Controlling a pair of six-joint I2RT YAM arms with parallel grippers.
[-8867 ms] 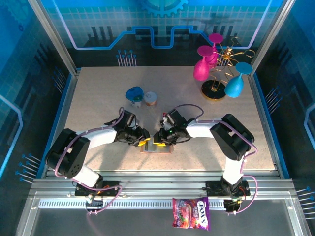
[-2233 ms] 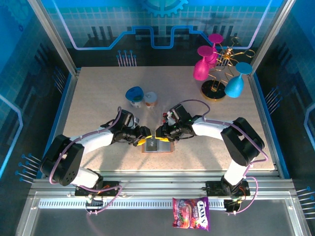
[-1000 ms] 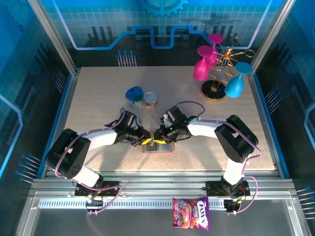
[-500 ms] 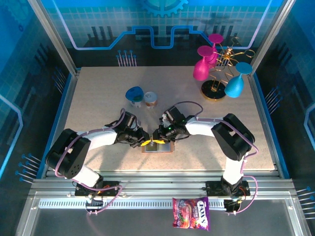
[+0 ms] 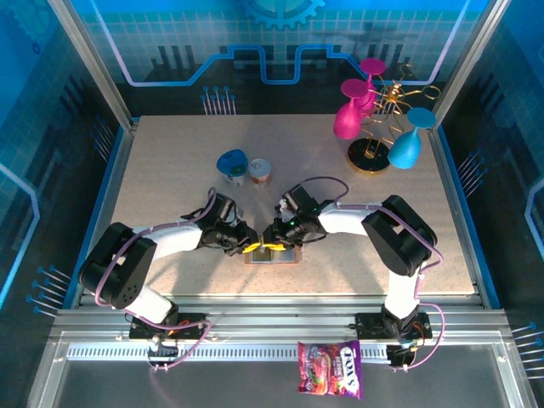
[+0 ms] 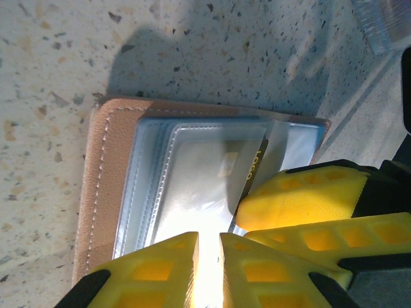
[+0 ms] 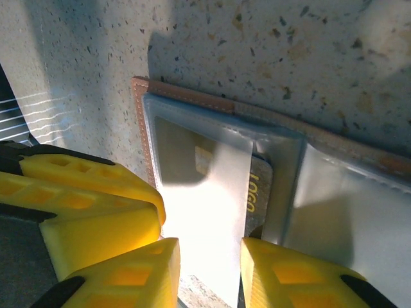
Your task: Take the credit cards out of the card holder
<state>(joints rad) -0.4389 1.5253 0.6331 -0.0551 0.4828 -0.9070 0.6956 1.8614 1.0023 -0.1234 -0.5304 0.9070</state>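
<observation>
- The card holder lies open and flat on the speckled table. Its brown stitched leather faces down and its clear sleeves face up. In the overhead view it sits between the two gripper heads.
- One credit card sits inside a sleeve of the card holder. It is dark, with gold "LOGO" lettering along one edge and a small gold patch nearby. Glare on the sleeve hides the rest of it, and no other card can be made out.
- The right gripper is over the card holder with its yellow fingers spread. A glaring sleeve leaf lies in the gap between them, just beside the "LOGO" edge.
- The left gripper is at the card holder's edge with its fingers drawn close, leaving only a narrow slit. Glare fills the slit, so I cannot tell whether a sleeve is pinched there.
- A ribbed clear plastic piece lies near the card holder, cut off by the frame corner.
- Beyond the card holder stand two small tubs, one of them blue-topped. Their contents cannot be made out.
- Far beyond the card holder and to the right, a gold rack holds pink and blue goblets.
- Nearer than the card holder, off the table, lies a candy bag marked "FOX'S". Its smaller print is unreadable.
</observation>
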